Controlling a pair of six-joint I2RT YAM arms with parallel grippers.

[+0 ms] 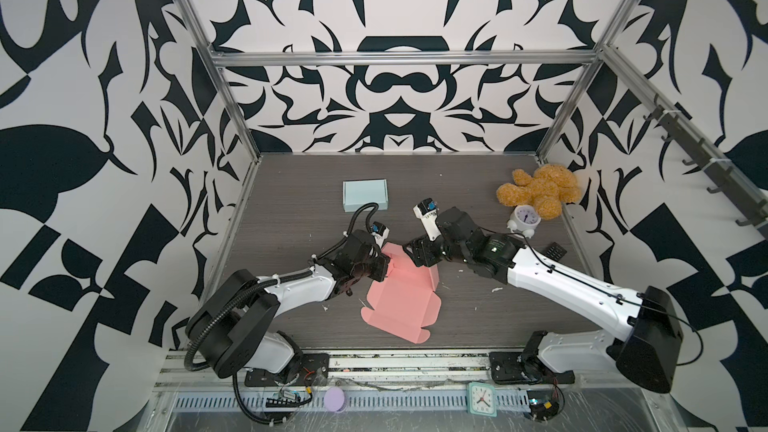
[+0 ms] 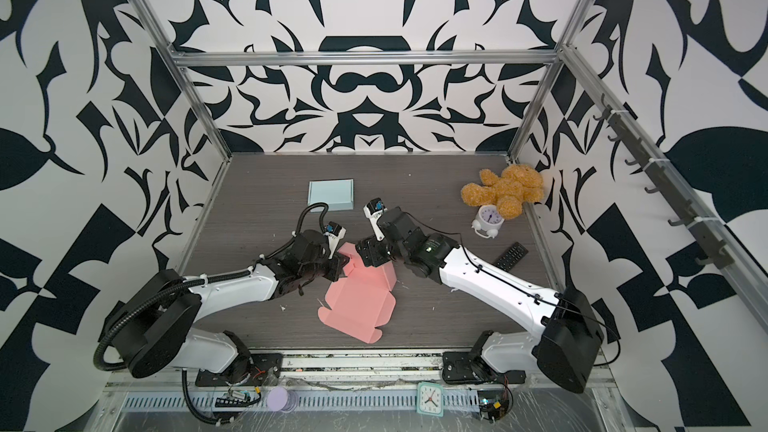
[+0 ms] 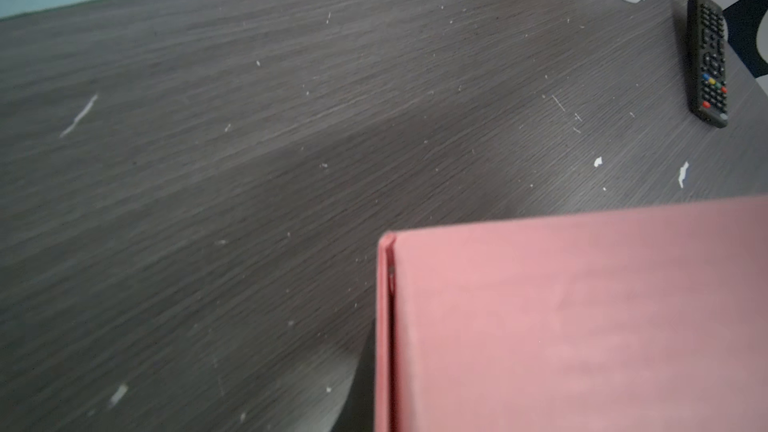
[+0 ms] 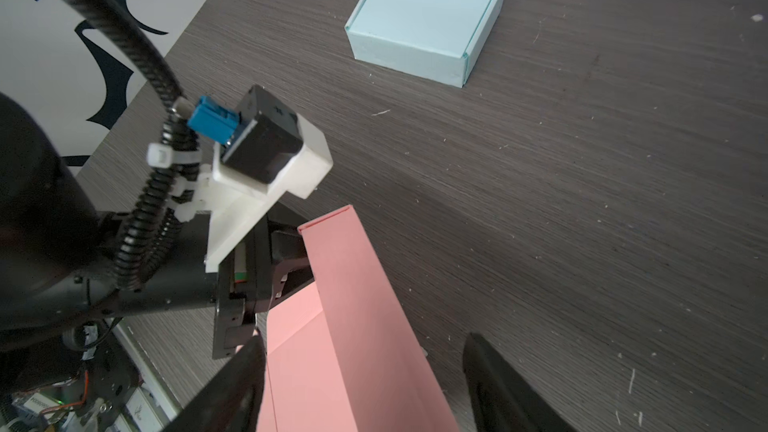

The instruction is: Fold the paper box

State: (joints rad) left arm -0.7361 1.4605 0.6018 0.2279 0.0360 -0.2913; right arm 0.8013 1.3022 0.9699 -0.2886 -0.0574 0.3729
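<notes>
1. The left gripper (image 1: 386, 261) is clenched on the end of a raised wall (image 4: 353, 284) of the pink paper box (image 1: 399, 301). Its wrist view shows a doubled pink panel close up against it.
2. The right gripper (image 4: 363, 340) is released, jaws spread wide. The same raised wall stands between them, clear of one finger (image 4: 498, 384). Contact with the other finger cannot be told.
3. The two grippers face each other across that raised end, close together.
4. The rest of the pink paper box lies flat on the table (image 1: 291, 201), spreading from under the grippers back toward the arm bases.
5. A closed light blue box (image 4: 424, 22) sits beyond the right gripper's fingertips, well apart from the pink sheet.
6. Behind the right gripper, on its arm's outer side, are a white alarm clock (image 1: 524, 220), a brown teddy bear (image 1: 540, 191) just beside it, and a black remote (image 1: 555, 250) near the clock.
</notes>
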